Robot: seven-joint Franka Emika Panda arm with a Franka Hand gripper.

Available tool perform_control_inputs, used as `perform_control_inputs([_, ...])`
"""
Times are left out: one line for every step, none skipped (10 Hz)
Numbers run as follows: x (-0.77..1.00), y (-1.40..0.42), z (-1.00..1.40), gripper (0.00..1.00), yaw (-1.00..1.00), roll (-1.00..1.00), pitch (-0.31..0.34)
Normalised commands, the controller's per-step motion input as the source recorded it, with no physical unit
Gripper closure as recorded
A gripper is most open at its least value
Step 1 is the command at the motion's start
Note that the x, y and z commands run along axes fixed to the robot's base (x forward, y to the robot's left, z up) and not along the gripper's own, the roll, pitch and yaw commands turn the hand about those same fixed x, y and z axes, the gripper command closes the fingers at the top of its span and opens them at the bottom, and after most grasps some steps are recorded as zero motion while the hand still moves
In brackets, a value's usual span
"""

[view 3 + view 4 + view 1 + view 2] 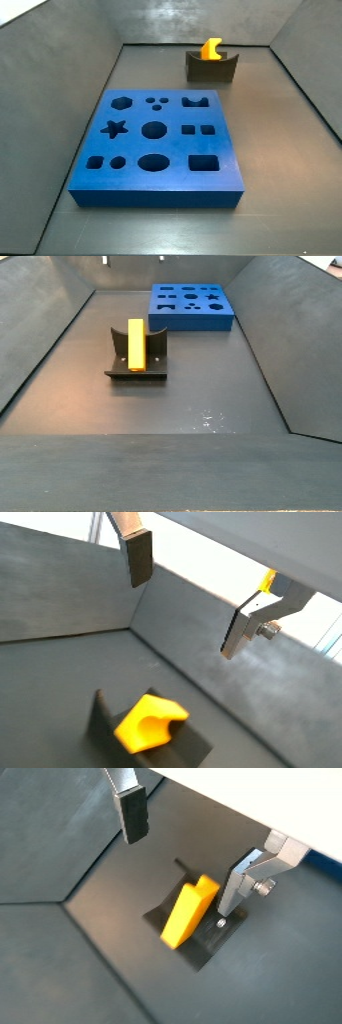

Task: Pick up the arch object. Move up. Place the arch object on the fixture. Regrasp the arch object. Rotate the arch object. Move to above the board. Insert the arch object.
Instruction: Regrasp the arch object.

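The orange-yellow arch object (210, 47) rests on the dark fixture (211, 68) at the far end of the floor, behind the blue board (134, 145). In a side view the arch object (135, 343) lies lengthwise in the fixture (134, 374), with the board (191, 322) beyond. My gripper (187, 597) is open and empty, above the arch object (147, 722) and apart from it. It also shows in a wrist view (183, 853), with the arch object (187, 913) on the fixture (201, 950) below the fingers (131, 818). The gripper does not show clearly in the side views.
Grey sloping walls (67, 80) enclose the dark floor (201, 396) on all sides. The board lies flat at the near end of the floor with several shaped holes in its top.
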Motion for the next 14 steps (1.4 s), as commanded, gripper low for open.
perform_control_inputs([0.06,-0.03,-0.01,0.00,0.05,1.00,0.057])
perform_control_inputs([0.07,-0.03,-0.01,0.00,0.07,1.00,0.093])
perform_control_inputs([0.09,-0.04,-0.01,0.00,0.08,0.89,0.112])
perform_control_inputs([0.09,-0.04,-0.01,0.00,0.10,0.63,0.117])
perform_control_inputs([0.09,-0.04,-0.01,0.00,0.11,0.44,0.112])
perform_control_inputs([0.08,-0.03,-0.01,0.00,0.13,0.30,0.100])
perform_control_inputs([0.08,-0.03,0.00,0.00,0.14,0.22,0.079])
perform_control_inputs([0.03,0.08,-1.00,0.00,0.17,0.21,0.067])
perform_control_inputs([0.03,0.08,-1.00,0.00,0.17,0.20,0.053])
perform_control_inputs([0.04,0.07,-1.00,0.00,0.16,0.18,0.011])
perform_control_inputs([0.05,0.06,-1.00,0.00,0.15,0.15,-0.020])
perform_control_inputs([0.07,0.06,-1.00,0.00,0.12,0.11,-0.055])
perform_control_inputs([0.07,0.05,-1.00,0.00,0.10,0.09,-0.081])
perform_control_inputs([0.08,0.05,-1.00,0.00,0.08,0.09,-0.101])
